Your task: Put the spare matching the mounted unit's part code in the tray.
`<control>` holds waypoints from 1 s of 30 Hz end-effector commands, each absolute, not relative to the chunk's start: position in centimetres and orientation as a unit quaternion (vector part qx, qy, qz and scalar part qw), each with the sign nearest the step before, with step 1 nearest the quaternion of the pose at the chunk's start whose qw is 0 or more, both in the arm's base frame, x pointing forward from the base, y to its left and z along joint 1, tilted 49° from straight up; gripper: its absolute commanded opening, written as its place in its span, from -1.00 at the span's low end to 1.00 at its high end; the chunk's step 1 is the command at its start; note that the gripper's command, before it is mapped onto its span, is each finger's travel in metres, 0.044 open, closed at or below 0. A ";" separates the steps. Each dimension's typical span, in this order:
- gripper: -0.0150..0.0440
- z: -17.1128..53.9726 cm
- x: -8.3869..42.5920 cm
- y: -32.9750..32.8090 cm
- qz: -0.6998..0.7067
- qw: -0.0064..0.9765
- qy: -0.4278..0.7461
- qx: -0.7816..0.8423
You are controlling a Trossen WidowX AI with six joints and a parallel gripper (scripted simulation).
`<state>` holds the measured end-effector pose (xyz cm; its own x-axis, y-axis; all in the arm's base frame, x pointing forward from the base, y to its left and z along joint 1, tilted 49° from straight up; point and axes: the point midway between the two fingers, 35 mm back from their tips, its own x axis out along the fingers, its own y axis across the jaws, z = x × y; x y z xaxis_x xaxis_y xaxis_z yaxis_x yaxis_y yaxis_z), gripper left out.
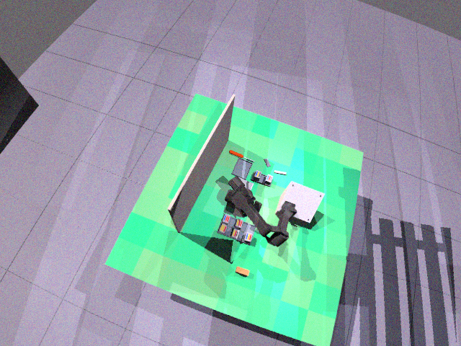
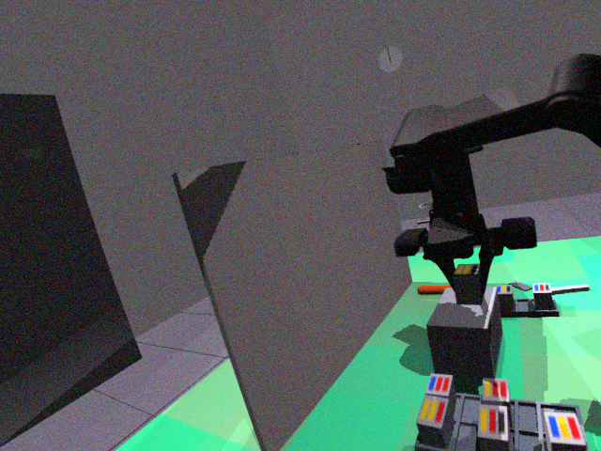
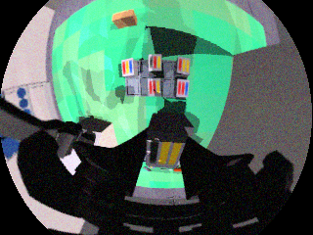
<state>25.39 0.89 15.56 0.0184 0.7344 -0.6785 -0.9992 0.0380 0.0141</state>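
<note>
My gripper point(image 2: 466, 287) point(image 1: 237, 184) point(image 3: 163, 131) is shut on a small dark spare point(image 2: 467, 281) point(image 3: 167, 152) with a yellow-striped label. It holds the spare just above a grey box point(image 2: 461, 339) near the upright panel point(image 1: 201, 174) point(image 2: 310, 291). A rack of several spares point(image 1: 236, 228) point(image 2: 500, 417) point(image 3: 156, 74) with red, yellow and blue stripe labels stands closer to the front. A flat dark grey tray point(image 1: 242, 168) lies just beyond the gripper. A second small rack with two spares point(image 1: 262, 179) point(image 2: 526, 296) stands beside the tray.
A red-orange screwdriver point(image 1: 236, 153) point(image 2: 433, 288) lies behind the tray. A white stick point(image 1: 279, 171) point(image 2: 570, 288) and a small grey piece point(image 1: 266, 161) lie nearby. An orange block point(image 1: 242, 271) point(image 3: 124, 19) lies near the mat's front. The arm's white base plate point(image 1: 307, 197) is to the right.
</note>
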 end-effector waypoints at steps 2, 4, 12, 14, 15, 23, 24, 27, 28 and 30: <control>-0.49 14.5 27.1 -0.7 0.646 0.669 0.268 -0.252; -0.49 14.0 27.7 -1.3 0.646 0.668 0.268 -0.253; -0.49 11.9 29.8 -3.8 0.645 0.668 0.269 -0.254; -0.49 11.3 30.3 -4.5 0.645 0.668 0.269 -0.254; -0.49 10.9 30.5 -4.8 0.645 0.668 0.269 -0.254; -0.49 8.2 32.2 -7.4 0.645 0.668 0.269 -0.255; -0.49 7.8 32.4 -7.7 0.645 0.668 0.269 -0.255; -0.49 6.7 32.8 -8.6 0.645 0.668 0.269 -0.255; -0.49 6.3 33.0 -9.0 0.645 0.668 0.269 -0.255; -0.49 5.5 33.3 -9.6 0.645 0.668 0.269 -0.256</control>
